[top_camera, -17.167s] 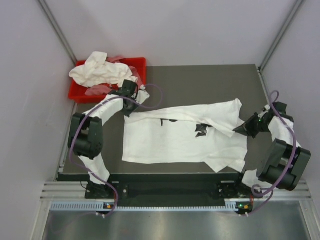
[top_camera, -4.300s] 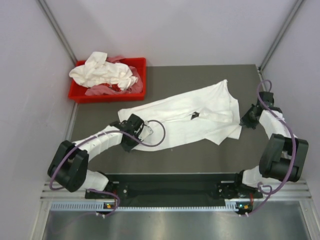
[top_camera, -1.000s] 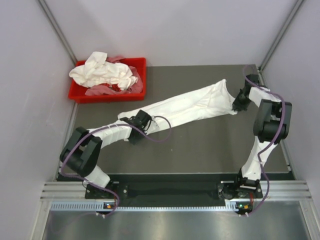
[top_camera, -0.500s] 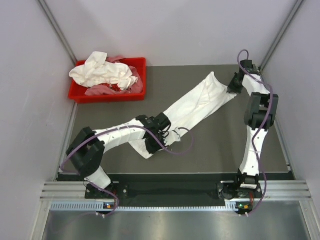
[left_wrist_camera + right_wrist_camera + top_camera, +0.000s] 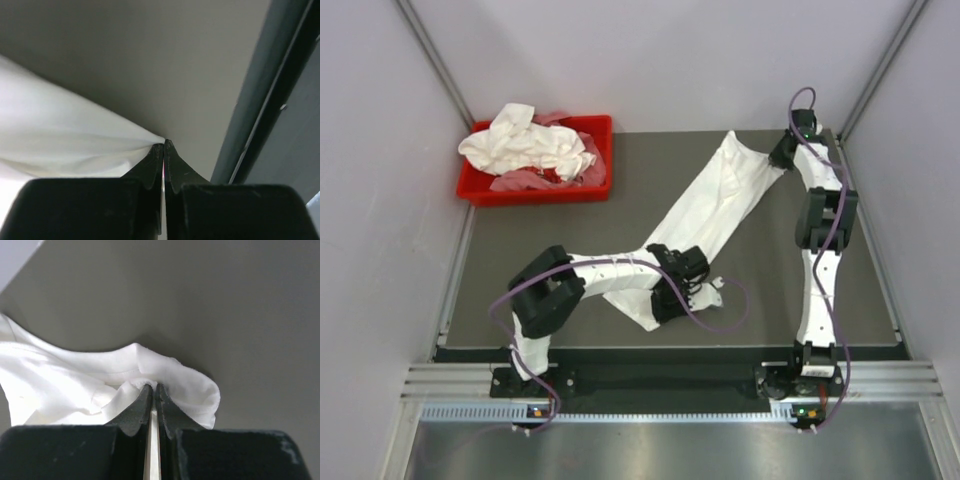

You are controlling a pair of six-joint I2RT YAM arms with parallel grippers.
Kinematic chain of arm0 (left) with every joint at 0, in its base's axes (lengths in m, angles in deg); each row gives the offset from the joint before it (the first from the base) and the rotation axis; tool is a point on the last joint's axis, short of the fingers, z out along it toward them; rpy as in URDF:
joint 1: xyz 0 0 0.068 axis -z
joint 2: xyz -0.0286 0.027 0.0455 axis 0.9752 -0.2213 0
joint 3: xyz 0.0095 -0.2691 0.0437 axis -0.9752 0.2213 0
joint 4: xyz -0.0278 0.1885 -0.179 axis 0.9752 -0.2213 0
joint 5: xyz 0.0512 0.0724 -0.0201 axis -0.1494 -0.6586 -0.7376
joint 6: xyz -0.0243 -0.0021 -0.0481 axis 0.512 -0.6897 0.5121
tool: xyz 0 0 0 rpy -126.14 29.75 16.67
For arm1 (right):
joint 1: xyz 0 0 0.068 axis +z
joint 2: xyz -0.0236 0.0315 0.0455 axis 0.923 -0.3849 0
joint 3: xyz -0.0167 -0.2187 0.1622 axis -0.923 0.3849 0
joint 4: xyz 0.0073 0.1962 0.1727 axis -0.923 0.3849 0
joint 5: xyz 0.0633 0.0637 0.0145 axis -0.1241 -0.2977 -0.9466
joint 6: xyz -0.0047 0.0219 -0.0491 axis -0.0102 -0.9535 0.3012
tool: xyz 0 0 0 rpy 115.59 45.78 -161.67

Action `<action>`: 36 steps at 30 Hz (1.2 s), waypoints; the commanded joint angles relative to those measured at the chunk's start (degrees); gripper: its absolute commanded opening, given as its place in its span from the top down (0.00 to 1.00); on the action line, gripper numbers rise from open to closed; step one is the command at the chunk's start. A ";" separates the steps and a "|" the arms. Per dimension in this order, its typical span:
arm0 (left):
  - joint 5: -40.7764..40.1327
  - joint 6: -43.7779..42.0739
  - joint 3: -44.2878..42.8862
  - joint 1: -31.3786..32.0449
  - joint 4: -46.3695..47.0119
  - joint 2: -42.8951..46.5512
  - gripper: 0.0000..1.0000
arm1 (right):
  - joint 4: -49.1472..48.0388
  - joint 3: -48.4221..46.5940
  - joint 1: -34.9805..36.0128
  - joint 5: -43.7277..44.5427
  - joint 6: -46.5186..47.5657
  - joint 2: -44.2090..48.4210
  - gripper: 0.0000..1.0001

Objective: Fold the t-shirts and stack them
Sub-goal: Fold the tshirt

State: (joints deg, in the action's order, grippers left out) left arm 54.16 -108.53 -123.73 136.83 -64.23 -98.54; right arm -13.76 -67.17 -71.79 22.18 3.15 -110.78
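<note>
One white t-shirt [image 5: 712,200] is stretched into a long narrow band running diagonally across the dark table, from near centre to the far right corner. My left gripper [image 5: 672,300] is shut on its near end; the left wrist view shows the cloth [image 5: 60,135] pulled taut from the closed jaws [image 5: 163,146]. My right gripper [image 5: 782,155] is shut on the far end, with a fold of cloth [image 5: 165,372] bunched over the closed jaws [image 5: 153,387]. More crumpled white t-shirts [image 5: 525,140] lie in the red bin.
The red bin [image 5: 595,190] stands at the table's far left corner. The table's front edge and a metal rail [image 5: 265,110] lie close to my left gripper. Grey walls enclose the back and both sides.
Both grippers have swung the shirt round: the left end has moved right and toward the front edge, the right end farther toward the back corner. The shirt now hangs steeper and narrower.
</note>
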 commanded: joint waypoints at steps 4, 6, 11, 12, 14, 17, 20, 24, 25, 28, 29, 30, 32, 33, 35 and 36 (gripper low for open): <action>2.79 4.87 -6.11 8.05 2.66 -5.03 1.00 | -7.69 -6.02 1.26 2.72 -3.01 -4.34 1.00; 2.09 5.05 -6.64 9.37 2.14 -5.31 0.95 | -9.00 -6.02 1.44 4.38 -3.10 -3.64 0.95; 1.21 5.41 -7.34 9.91 -3.38 -4.17 0.59 | -8.31 -5.84 0.83 4.22 -1.78 -0.57 0.50; 0.51 5.06 -8.48 9.82 -4.54 -3.21 0.56 | -7.70 -5.32 0.65 4.21 -0.74 0.31 0.46; -1.52 4.88 -9.89 9.47 -7.08 -1.89 0.53 | -7.08 -3.31 0.12 4.30 0.06 3.74 0.37; -0.04 5.31 -12.79 6.67 -9.11 1.80 0.47 | -6.55 1.51 -1.02 3.95 0.59 8.82 0.34; 4.87 5.58 -13.85 1.67 -9.73 5.93 0.47 | -5.77 6.96 -2.16 4.74 0.77 12.96 0.34; 10.34 10.04 -8.25 -10.02 -5.28 10.59 0.47 | -4.80 12.25 -3.31 4.48 0.42 15.70 0.37; 9.82 11.37 -6.57 -12.74 -3.69 10.95 0.48 | -4.71 13.22 -3.57 4.48 0.16 16.23 0.38; 2.71 14.63 -1.38 -19.53 0.45 10.34 0.54 | -6.46 17.09 -3.92 2.55 -0.99 16.15 0.44; 2.00 14.89 -0.76 -20.06 0.72 9.82 0.54 | -8.12 18.23 -4.01 0.02 -1.42 15.79 0.45; 1.99 15.42 0.38 -20.15 0.90 9.20 0.54 | -8.74 18.50 -4.01 -0.96 -2.39 15.27 0.46; 2.70 15.77 1.70 -19.98 2.39 9.02 0.53 | -9.10 17.63 -4.01 -4.03 -3.88 13.17 0.48; 2.35 16.30 2.75 -19.98 3.00 8.93 0.52 | -9.10 17.36 -4.01 -4.57 -5.37 12.63 0.48; 3.31 16.56 3.89 -19.98 3.62 8.49 0.50 | -10.06 17.01 -4.01 -6.06 -7.30 11.05 0.49; 4.10 16.91 4.42 -19.98 3.89 7.88 0.50 | -10.15 16.75 -3.92 -6.50 -7.84 10.61 0.51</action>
State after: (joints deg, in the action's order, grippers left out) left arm 56.34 -93.69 -120.21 116.22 -63.58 -90.41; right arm -20.66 -49.16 -76.10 19.41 -1.03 -98.71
